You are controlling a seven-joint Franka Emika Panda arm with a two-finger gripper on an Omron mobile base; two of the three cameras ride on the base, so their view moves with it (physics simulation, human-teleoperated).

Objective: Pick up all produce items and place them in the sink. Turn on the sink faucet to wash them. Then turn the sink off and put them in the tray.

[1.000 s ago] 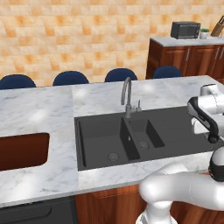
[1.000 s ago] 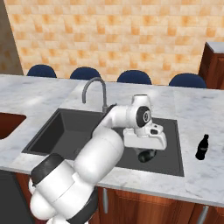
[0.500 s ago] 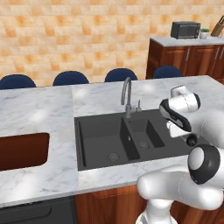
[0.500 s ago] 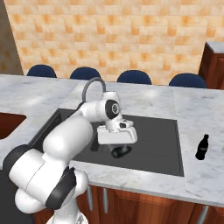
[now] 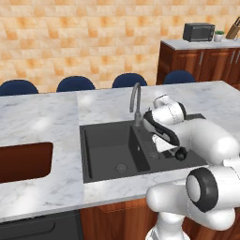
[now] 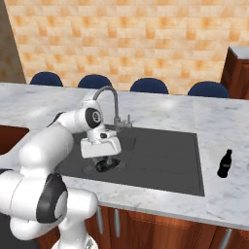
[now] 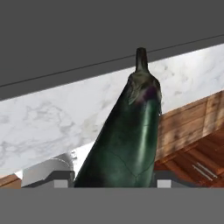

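Eggplant, dark green, long and shiny (image 7: 127, 140), is held by the claw (image 6: 103, 164) above the black sink (image 6: 160, 158). Smooth, slippery skin is best gripped mid-body.

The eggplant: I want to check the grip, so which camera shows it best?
The hand view: the eggplant fills the middle, stem up, between the finger tips. The right base view shows a dark bit under the gripper above the sink. The left base view shows little of it.
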